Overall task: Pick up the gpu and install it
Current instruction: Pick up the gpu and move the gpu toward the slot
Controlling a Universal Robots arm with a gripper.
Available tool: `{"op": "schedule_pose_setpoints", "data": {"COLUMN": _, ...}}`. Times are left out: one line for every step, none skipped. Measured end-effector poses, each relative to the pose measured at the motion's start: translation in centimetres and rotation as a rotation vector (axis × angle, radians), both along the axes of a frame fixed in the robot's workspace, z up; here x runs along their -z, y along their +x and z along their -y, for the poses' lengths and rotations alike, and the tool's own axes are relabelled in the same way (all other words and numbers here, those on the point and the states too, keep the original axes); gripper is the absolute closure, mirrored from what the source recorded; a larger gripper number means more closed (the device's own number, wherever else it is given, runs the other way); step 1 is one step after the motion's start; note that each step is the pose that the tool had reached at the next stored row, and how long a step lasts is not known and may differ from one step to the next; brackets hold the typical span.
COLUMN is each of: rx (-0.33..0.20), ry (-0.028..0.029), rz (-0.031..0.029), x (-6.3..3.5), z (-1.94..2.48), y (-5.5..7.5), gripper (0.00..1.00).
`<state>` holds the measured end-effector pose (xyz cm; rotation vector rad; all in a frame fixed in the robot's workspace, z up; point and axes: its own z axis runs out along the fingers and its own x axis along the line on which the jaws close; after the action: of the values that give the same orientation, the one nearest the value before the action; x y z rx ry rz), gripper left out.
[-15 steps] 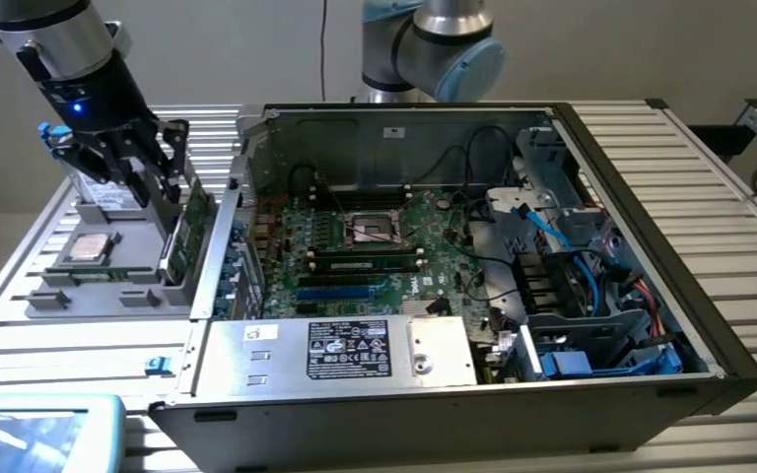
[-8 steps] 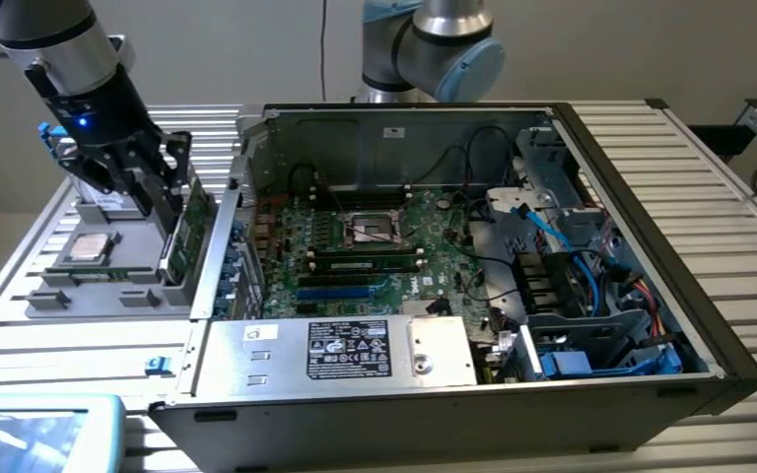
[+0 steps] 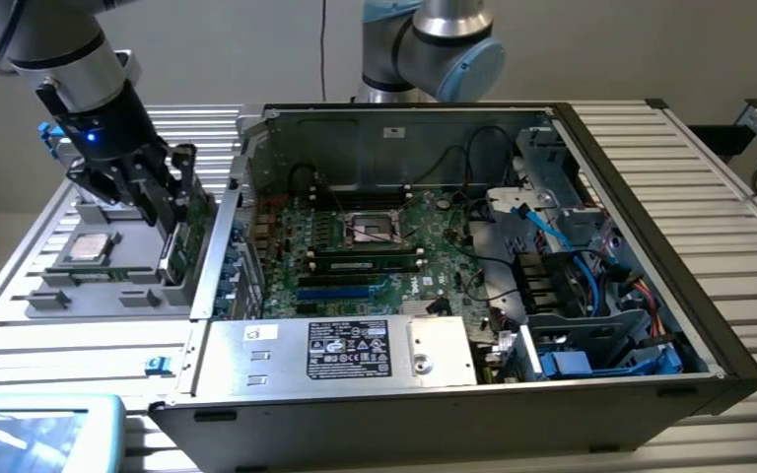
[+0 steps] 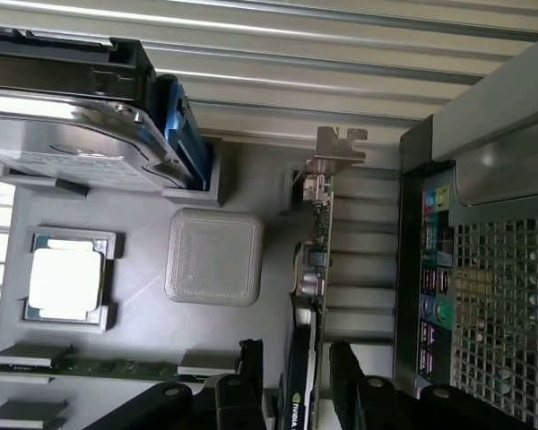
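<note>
The gpu point(image 3: 184, 239) stands on edge in a grey holder tray point(image 3: 96, 296), at the exterior view's left of the open computer case. In the wrist view I see the gpu point(image 4: 320, 242) edge-on: thin green board, silver end bracket point(image 4: 338, 148), black cooler on one face. My gripper point(image 3: 166, 202) hangs directly over the card. Its two black fingers point(image 4: 251, 381) straddle the gpu, one on each face. My gripper point(image 4: 296, 381) is open; a gap shows between one finger and the cooler. The card rests in its slot in the tray.
The tray point(image 4: 260, 193) also carries a CPU point(image 4: 65, 282), a hard drive point(image 4: 72, 134), a memory stick point(image 4: 99, 367) and a square pad point(image 4: 213, 255). The case's rear panel point(image 4: 484, 296) stands close beside the gpu. The motherboard point(image 3: 352, 246) lies inside. Another arm point(image 3: 432, 49) stands behind.
</note>
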<state>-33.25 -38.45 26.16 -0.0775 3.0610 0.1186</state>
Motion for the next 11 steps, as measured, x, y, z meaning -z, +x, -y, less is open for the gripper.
{"op": "schedule_pose_setpoints", "data": {"rx": 0.0, "ry": 0.0001, "rz": -0.0001, "x": 0.2, "z": 0.15, "y": 0.0, "gripper": 0.56}}
{"op": "schedule_pose_setpoints", "data": {"rx": 0.0, "ry": 0.0002, "rz": -0.0001, "x": 0.37, "z": 0.26, "y": 0.1, "gripper": 0.56}}
{"op": "schedule_pose_setpoints", "data": {"rx": 0.0, "ry": 0.0011, "rz": -0.0001, "x": 0.56, "z": 0.33, "y": 0.1, "gripper": 0.56}}
{"op": "schedule_pose_setpoints", "data": {"rx": 0.0, "ry": 0.0032, "rz": -0.0009, "x": 0.69, "z": 0.36, "y": 0.1, "gripper": 0.56}}
{"op": "schedule_pose_setpoints", "data": {"rx": 0.0, "ry": 0.0066, "rz": -0.0014, "x": 0.81, "z": 0.37, "y": 0.1, "gripper": 0.56}}
{"op": "schedule_pose_setpoints", "data": {"rx": 0.0, "ry": 0.0104, "rz": -0.0018, "x": 0.92, "z": 0.38, "y": 0.2, "gripper": 0.56}}
{"op": "schedule_pose_setpoints", "data": {"rx": 0.0, "ry": 0.0143, "rz": -0.002, "x": 1.05, "z": 0.38, "y": 0.3, "gripper": 0.56}}
{"op": "schedule_pose_setpoints", "data": {"rx": 0.0, "ry": 0.0166, "rz": -0.0022, "x": 1.21, "z": 0.39, "y": 0.4, "gripper": 0.56}}
{"op": "schedule_pose_setpoints", "data": {"rx": 0.0, "ry": 0.017, "rz": -0.0021, "x": 1.39, "z": 0.39, "y": 0.4, "gripper": 0.56}}
{"op": "schedule_pose_setpoints", "data": {"rx": 0.0, "ry": 0.0173, "rz": -0.002, "x": 1.58, "z": 0.38, "y": 0.4, "gripper": 0.56}}
{"op": "schedule_pose_setpoints", "data": {"rx": 0.0, "ry": 0.0179, "rz": -0.0021, "x": 1.75, "z": 0.38, "y": 0.4, "gripper": 0.56}}
